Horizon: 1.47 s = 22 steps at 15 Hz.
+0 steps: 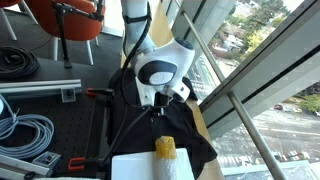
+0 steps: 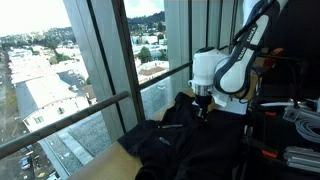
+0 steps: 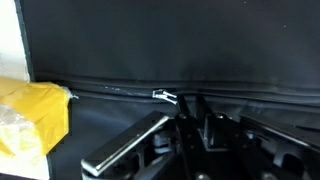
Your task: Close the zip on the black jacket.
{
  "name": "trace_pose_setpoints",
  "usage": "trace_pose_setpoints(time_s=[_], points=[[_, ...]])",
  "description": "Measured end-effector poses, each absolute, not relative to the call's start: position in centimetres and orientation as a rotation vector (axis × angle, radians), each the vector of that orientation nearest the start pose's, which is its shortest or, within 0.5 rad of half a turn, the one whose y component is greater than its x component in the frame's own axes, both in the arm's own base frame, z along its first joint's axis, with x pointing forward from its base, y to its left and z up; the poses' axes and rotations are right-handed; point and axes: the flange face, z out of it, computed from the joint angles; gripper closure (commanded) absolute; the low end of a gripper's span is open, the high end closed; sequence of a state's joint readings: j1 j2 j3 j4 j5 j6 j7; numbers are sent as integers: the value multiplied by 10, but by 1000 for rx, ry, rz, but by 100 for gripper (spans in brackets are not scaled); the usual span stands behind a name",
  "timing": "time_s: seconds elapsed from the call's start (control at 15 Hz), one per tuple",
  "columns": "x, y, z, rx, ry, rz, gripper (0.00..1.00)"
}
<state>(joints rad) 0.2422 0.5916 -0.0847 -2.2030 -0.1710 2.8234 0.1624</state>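
We see the thin dark zip (image 3: 100,89) crossing the soft black fabric jacket (image 3: 160,40) sideways. Our gripper (image 2: 203,108) points down, its opening unclear.

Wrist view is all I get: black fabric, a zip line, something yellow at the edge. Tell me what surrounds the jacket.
Observer: The black jacket lies spread on a table right beside a tall window.
Operator: Say what that yellow thing is next to.
Observer: In an exterior view the yellow object stands at the jacket's near edge, against a white object.
Operator: Report what lies on the side away from the glass.
Observer: Coiled cables lie there, apart from the jacket.
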Motion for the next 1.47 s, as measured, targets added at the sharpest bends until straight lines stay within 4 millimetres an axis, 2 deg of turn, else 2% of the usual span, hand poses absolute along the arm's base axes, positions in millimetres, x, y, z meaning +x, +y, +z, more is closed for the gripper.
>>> trace_pose_setpoints(time_s=[0.27,1.07,1.47], points=[[531,124,113,-3200,-350,-74,97],[519,247,104,-3130,-577,-121,97],[507,317,107,-3058,-693,-163,97]])
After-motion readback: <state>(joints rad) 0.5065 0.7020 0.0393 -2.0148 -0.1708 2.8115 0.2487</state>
